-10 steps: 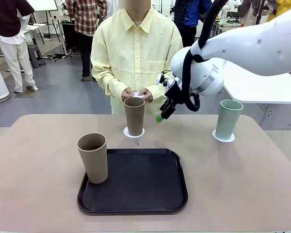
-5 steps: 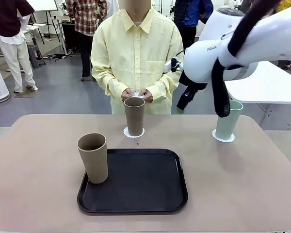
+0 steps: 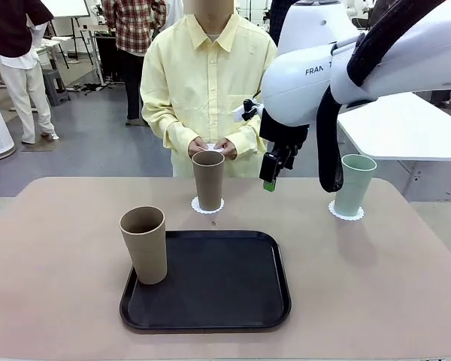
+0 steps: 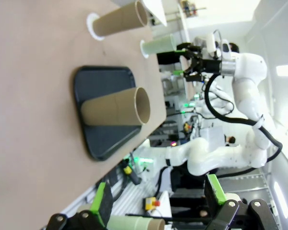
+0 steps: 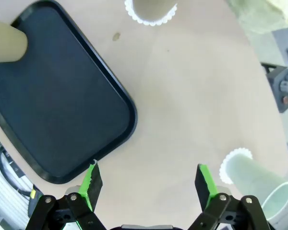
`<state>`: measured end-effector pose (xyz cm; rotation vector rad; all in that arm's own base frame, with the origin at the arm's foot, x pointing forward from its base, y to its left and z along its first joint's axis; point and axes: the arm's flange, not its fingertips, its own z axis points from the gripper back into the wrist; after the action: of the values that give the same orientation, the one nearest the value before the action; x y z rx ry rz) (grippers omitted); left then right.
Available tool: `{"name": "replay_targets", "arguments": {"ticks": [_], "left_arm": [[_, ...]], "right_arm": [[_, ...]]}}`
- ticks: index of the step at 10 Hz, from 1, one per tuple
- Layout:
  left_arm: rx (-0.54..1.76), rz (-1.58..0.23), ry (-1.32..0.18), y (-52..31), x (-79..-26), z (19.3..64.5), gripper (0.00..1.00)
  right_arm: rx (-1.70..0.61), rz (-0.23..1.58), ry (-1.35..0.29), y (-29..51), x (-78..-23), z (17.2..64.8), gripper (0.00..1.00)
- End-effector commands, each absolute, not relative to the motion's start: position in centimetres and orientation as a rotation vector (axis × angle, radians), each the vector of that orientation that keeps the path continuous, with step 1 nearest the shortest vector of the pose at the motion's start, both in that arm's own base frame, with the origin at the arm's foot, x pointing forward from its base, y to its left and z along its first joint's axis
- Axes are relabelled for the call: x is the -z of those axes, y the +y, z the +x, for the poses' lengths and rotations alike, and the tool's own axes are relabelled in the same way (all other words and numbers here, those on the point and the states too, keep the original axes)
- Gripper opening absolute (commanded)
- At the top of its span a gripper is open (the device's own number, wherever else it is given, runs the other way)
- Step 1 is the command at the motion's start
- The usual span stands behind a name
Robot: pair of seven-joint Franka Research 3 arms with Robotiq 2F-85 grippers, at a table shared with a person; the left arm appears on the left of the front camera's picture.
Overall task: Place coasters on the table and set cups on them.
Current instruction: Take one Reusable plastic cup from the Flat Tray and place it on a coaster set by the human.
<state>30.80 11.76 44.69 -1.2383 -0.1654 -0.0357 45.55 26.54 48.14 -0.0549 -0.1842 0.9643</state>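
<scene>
3 cups are counted: 2 tan-brown and 1 mint green. 1 tan cup [image 3: 143, 244] is carried by the 1 black tray [image 3: 225, 293], upright just inside the tray's left rim. The other tan cup [image 3: 208, 179] is set upright on a coaster [image 3: 207, 206] just beyond the tray's far edge. The mint cup [image 3: 354, 183] is set on a 2nd coaster [image 3: 346, 214], well to the right of the tray and beyond it. So 2 coasters are counted on the table [image 3: 60, 248].

A small white thing [image 3: 212, 146] is held in the person's hands [image 3: 227, 147] beyond the tray; it is too small to be told.

"FRAN" can be read on the right arm [image 3: 316, 71].

The right gripper [image 5: 148, 168] is held above the table past the tray's far right corner, fingers pointed down, pads spread wide with nothing between them. The left gripper [image 4: 157, 187] is likewise spread wide, with nothing gripped.
</scene>
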Motion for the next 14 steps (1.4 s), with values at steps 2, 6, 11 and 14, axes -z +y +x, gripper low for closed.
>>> {"name": "replay_targets", "arguments": {"ticks": [2, 6, 11, 14], "left_arm": [[0.037, -1.250, -0.176, 11.8, -44.8, 30.8, 1.00], [0.037, -1.250, -0.176, 11.8, -44.8, 30.8, 1.00], [0.037, -1.250, -0.176, 11.8, -44.8, 30.8, 1.00], [0.037, -1.250, -0.176, 11.8, -44.8, 30.8, 1.00]], "right_arm": [[-0.944, -0.070, -0.199, 25.4, -48.5, 45.5, 1.00], [-0.944, -0.070, -0.199, 25.4, -48.5, 45.5, 1.00], [-0.948, -0.060, -0.195, 25.7, -48.7, 45.8, 1.00], [-0.598, 0.019, -0.202, 17.0, -50.5, 38.0, 1.00]]}}
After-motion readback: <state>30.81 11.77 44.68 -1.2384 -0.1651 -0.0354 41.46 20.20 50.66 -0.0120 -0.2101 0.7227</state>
